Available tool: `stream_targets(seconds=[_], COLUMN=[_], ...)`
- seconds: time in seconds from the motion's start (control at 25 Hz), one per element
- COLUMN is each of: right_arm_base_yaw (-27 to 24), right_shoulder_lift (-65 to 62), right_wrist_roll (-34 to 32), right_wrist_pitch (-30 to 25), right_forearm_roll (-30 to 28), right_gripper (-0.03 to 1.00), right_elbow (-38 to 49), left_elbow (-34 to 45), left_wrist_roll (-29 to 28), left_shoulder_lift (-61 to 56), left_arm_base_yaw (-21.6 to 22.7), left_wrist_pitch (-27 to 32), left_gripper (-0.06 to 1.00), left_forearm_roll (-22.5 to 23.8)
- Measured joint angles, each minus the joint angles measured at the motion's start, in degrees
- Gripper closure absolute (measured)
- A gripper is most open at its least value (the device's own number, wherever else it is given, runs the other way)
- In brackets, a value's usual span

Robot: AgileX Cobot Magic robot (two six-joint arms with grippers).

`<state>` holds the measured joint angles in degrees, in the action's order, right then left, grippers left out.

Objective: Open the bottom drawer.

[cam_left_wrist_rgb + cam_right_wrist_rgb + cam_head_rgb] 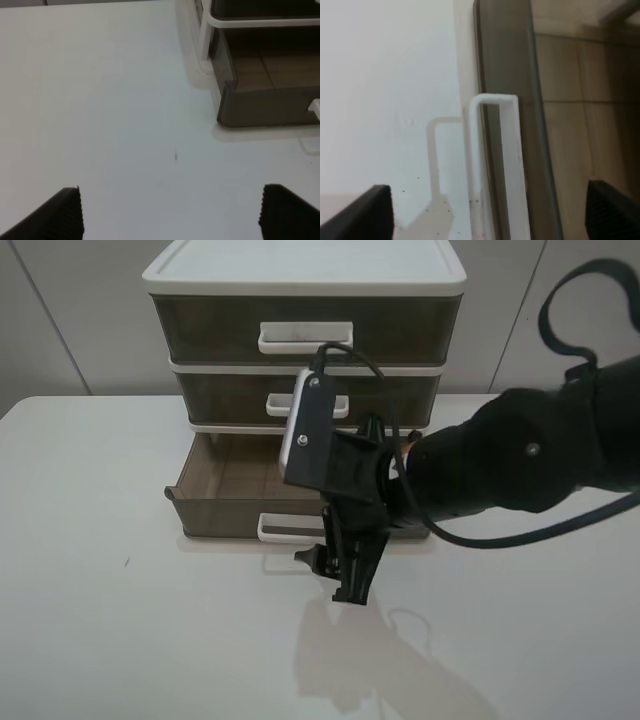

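Observation:
The bottom drawer (215, 512) is smoky-brown and translucent, and it stands pulled out from the white-framed three-drawer unit (300, 280). Its inside looks empty. Its white loop handle (285, 528) faces the front. My right gripper (335, 575) is open just in front of the handle, a little apart from it. In the right wrist view the handle (495, 150) lies between the spread fingertips of the right gripper (490, 210). My left gripper (170, 215) is open over bare table to the left of the drawer (265, 107). The left arm is out of the exterior high view.
The middle drawer (230, 398) and the taller top drawer (220, 328) are shut. The unit stands at the back of a white table (120, 640), against a pale wall. My right arm (520, 460) reaches in from the right, with a black cable looping above it.

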<state>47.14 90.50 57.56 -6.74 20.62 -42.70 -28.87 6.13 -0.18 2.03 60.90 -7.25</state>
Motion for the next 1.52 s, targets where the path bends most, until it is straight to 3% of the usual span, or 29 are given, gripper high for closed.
stream_targets(seconds=[0.28, 0.48, 0.68, 0.84, 0.96, 1.2, 1.52], right_arm_base_yaw=[-9.2, -19.1, -30.8, -38.5, -41.3, -41.5, -41.5], right_shoulder_lift=[-10.0, -18.2, -27.1, -36.6, -45.3, -62.1, -74.4], right_wrist_roll=[-25.2, -42.5, -54.9, -60.3, -63.9, -66.2, -66.2], right_wrist_pitch=[-5.6, -16.7, -29.9, -37.8, -41.3, -47.4, -52.8], right_forearm_roll=[-1.3, -7.1, -11.6, -16.9, -22.0, -25.3, -26.2], right_gripper=[0.30, 0.30, 0.30, 0.30, 0.30, 0.30, 0.30], right_elbow=[0.0, 0.0, 0.0, 0.0, 0.0, 0.0, 2.5], left_elbow=[0.0, 0.0, 0.0, 0.0, 0.0, 0.0, 0.0], left_wrist_roll=[0.0, 0.0, 0.0, 0.0, 0.0, 0.0, 0.0], left_shoulder_lift=[0.0, 0.0, 0.0, 0.0, 0.0, 0.0, 0.0], left_arm_base_yaw=[0.0, 0.0, 0.0, 0.0, 0.0, 0.0, 0.0], left_wrist_pitch=[0.0, 0.0, 0.0, 0.0, 0.0, 0.0, 0.0], left_gripper=[0.23, 0.23, 0.23, 0.23, 0.23, 0.23, 0.23], left_forearm_roll=[0.0, 0.0, 0.0, 0.0, 0.0, 0.0, 0.0])
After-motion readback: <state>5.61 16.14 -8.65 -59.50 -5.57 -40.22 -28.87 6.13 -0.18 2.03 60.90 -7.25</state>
